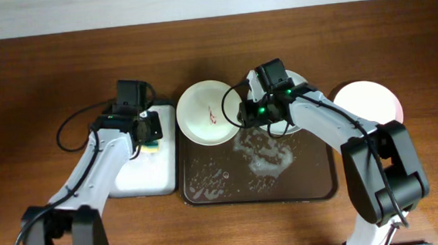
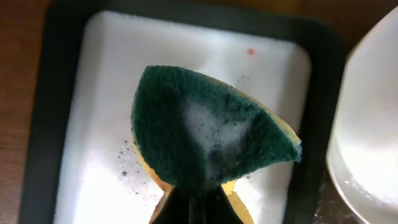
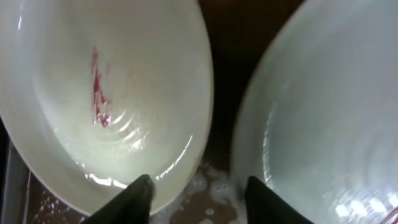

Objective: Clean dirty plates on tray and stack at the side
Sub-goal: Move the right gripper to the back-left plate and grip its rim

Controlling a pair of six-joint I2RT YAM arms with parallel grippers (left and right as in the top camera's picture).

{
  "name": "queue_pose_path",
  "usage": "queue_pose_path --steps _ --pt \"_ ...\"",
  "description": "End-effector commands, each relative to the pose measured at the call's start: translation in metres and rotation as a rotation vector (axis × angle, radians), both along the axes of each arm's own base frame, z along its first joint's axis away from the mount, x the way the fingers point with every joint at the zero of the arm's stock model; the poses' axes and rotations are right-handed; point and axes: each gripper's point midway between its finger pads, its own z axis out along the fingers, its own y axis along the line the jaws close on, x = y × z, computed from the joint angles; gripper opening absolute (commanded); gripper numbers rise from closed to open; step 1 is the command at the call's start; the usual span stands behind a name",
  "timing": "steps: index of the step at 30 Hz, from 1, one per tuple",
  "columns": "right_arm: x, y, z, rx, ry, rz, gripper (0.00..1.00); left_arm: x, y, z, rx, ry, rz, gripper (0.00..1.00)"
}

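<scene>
The smeared plate (image 1: 207, 112) lies at the back left corner of the brown tray (image 1: 316, 179), a red streak near its middle. A white plate (image 3: 323, 124) sits just beside it at the tray's back edge. The right gripper (image 3: 202, 196) hangs over the gap between them, its fingers partly open and holding nothing. White foam (image 1: 268, 154) pools on the tray's middle. A third plate (image 1: 372, 101) rests off the tray's right side, on the table (image 1: 38, 81). Left of the tray, the left gripper (image 2: 194, 204) pinches a soapy green sponge (image 2: 211, 137) above a small tray (image 2: 186, 43).
</scene>
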Motion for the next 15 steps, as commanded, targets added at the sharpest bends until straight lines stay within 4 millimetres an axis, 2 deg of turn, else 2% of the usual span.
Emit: queue_pose_path --steps 1,9,15 --pt "0.004 0.006 -0.006 0.011 0.025 -0.062 0.47 0.0 0.001 -0.013 0.015 0.032 0.012 0.01" --pt "0.002 0.014 -0.008 0.017 0.038 -0.083 0.41 -0.001 0.001 -0.015 0.016 0.038 0.012 0.02" --pt "0.015 -0.006 0.009 -0.031 -0.029 -0.141 0.42 -0.001 0.001 -0.015 0.016 0.038 0.011 0.03"
